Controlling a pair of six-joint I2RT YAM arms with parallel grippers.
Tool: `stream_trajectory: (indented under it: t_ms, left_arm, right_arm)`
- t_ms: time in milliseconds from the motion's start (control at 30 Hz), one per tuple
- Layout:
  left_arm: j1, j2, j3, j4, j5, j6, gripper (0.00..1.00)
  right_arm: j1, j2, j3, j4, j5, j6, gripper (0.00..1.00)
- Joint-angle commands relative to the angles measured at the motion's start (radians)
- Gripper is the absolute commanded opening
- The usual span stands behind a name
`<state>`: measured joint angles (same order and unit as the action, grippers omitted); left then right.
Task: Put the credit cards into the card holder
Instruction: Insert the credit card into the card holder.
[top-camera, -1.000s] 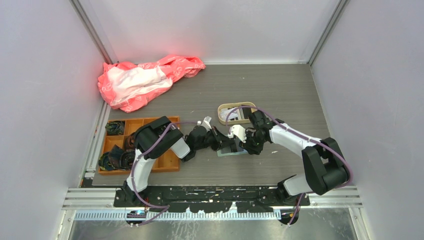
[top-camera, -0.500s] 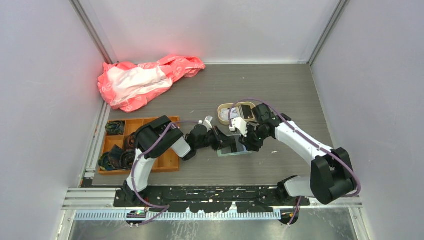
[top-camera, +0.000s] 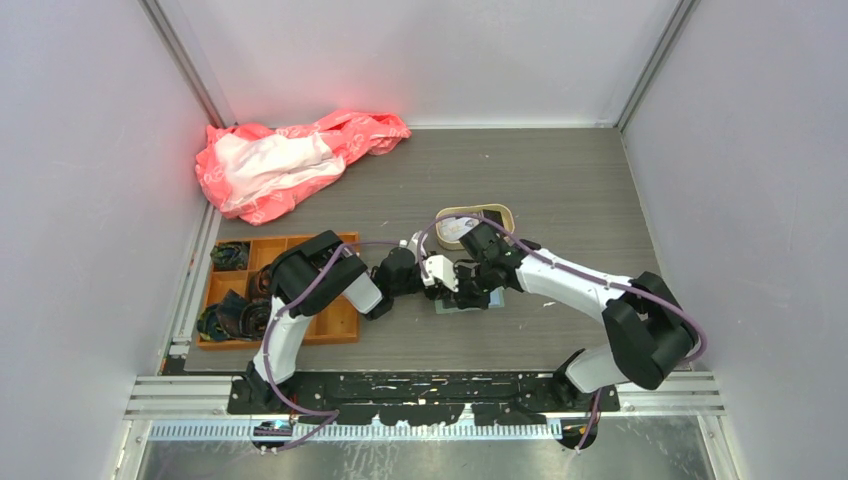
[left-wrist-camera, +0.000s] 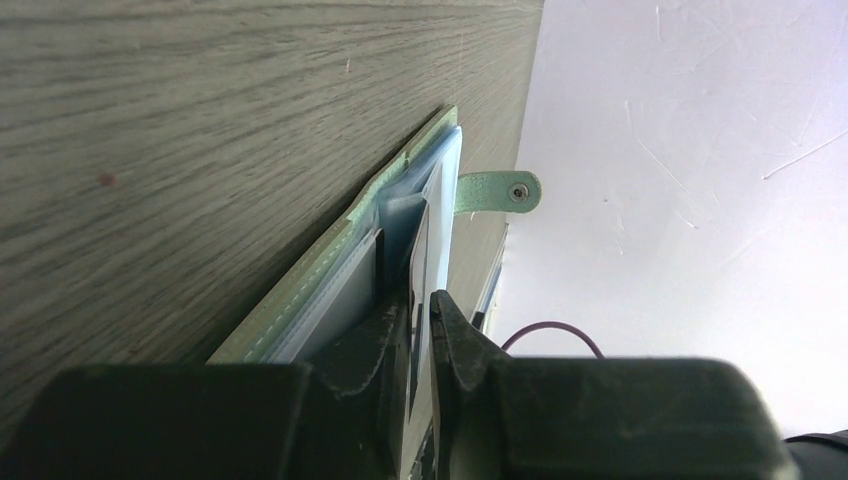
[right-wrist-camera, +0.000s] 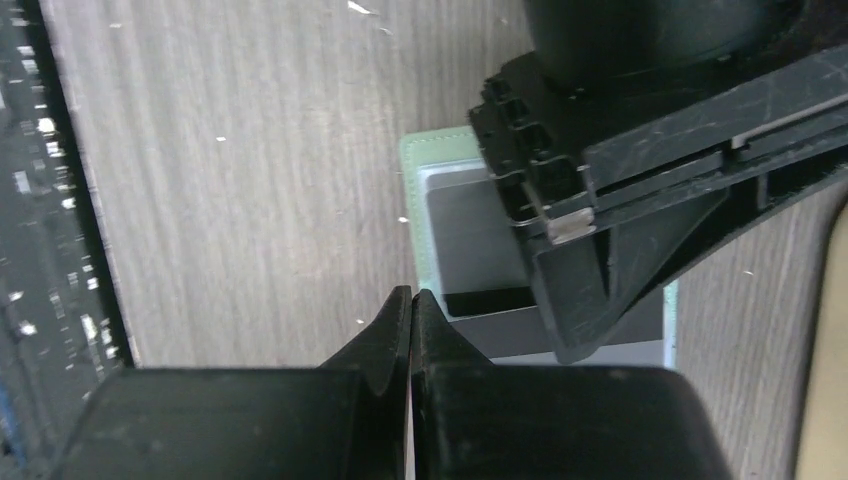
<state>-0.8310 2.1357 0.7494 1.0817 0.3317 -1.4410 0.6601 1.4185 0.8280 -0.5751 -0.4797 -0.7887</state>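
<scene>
On table (top-camera: 560, 190): card holder (right-wrist-camera: 411, 215) at centre; round tray (top-camera: 445, 215) just behind; compartment tray (top-camera: 340, 325) to left; crumpled bag (top-camera: 290, 160) far-left corner.

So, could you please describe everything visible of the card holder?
The card holder is a sage-green stitched wallet lying open on the wooden table. Inside are pale blue clear pockets, one showing a dark card; a green strap with a snap stud sticks out from one side. The left gripper straddles a pocket leaf's edge; the shut right gripper's tips sit by its edge.

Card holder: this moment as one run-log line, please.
card holder open on table | dark credit card inside | left gripper narrow around pocket leaf | right gripper shut, empty, at holder's edge
</scene>
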Motion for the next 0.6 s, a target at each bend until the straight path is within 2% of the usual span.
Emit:
stream_trajectory:
  t_ms: [0,233,567]
  left_arm:
    - [0.004,0.021,0.014,-0.020,0.016,0.009,0.15]
    - [0.004,0.026,0.021,-0.019,0.025,0.006,0.16]
    - [0.004,0.027,0.021,-0.013,0.027,0.002,0.19]
  right_arm:
    - [0.024,0.019,-0.021,0.201,0.141,0.054,0.01]
    - [0.056,0.038,-0.062,0.275,0.203,0.041,0.01]
    - [0.070,0.046,-0.089,0.296,0.321,0.024,0.01]
